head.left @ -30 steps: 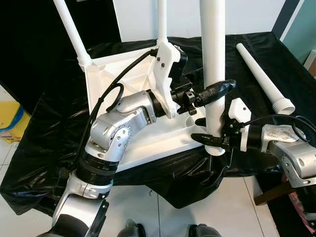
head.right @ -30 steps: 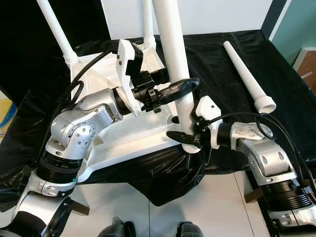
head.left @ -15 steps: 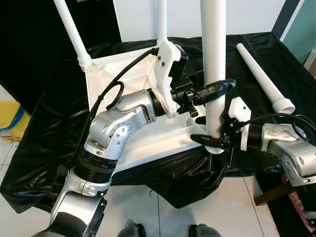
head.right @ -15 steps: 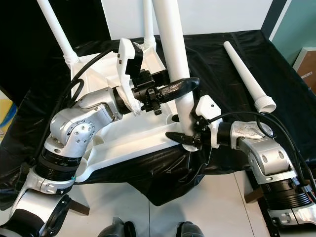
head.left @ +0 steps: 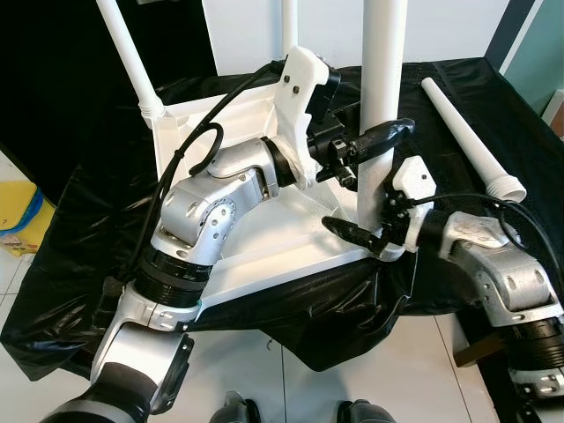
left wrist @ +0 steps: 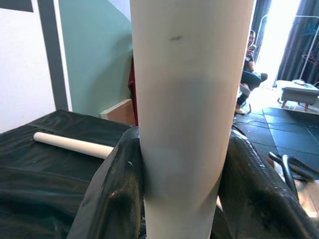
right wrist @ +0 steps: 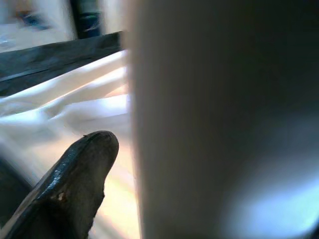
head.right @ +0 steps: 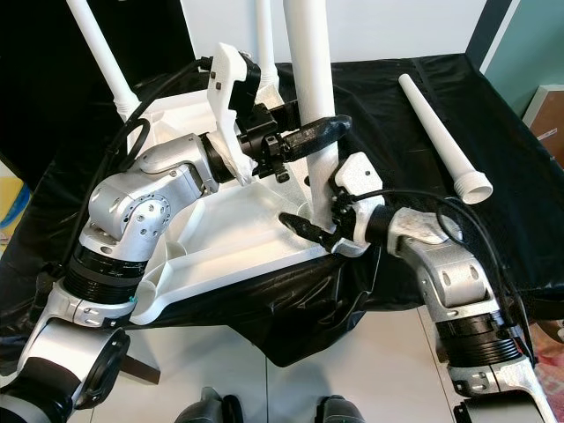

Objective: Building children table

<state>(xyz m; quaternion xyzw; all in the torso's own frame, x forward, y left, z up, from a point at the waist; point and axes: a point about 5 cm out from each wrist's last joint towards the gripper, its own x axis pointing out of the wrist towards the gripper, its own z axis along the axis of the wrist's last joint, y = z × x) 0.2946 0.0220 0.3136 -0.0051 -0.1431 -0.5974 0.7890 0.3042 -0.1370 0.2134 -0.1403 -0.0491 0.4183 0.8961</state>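
Observation:
The white tabletop [head.left: 264, 242] lies upside down on a black-covered surface. Two white legs stand in its far corners, one at the left [head.left: 132, 66] and one further right [head.left: 289, 31]. A third white leg [head.left: 381, 79] stands upright over the near right corner. My left gripper [head.left: 374, 141] is shut on that leg at mid height, its fingers [left wrist: 114, 199] pressed to both sides. My right gripper [head.left: 363, 233] is open low around the same leg; one black finger [right wrist: 79, 174] shows beside it and the other is hidden behind the leg.
A fourth loose leg [head.left: 471, 132] lies on the black cloth [head.left: 79, 229] at the right. White floor tiles [head.left: 264, 379] run along the near edge. A yellow object [head.left: 18, 211] sits on the floor at the left. A person [left wrist: 249, 64] sits far off in the left wrist view.
My left gripper has carried the upright leg slightly right and away from me, from just past the tabletop's near edge to over its near right corner. The right arm has swung inward.

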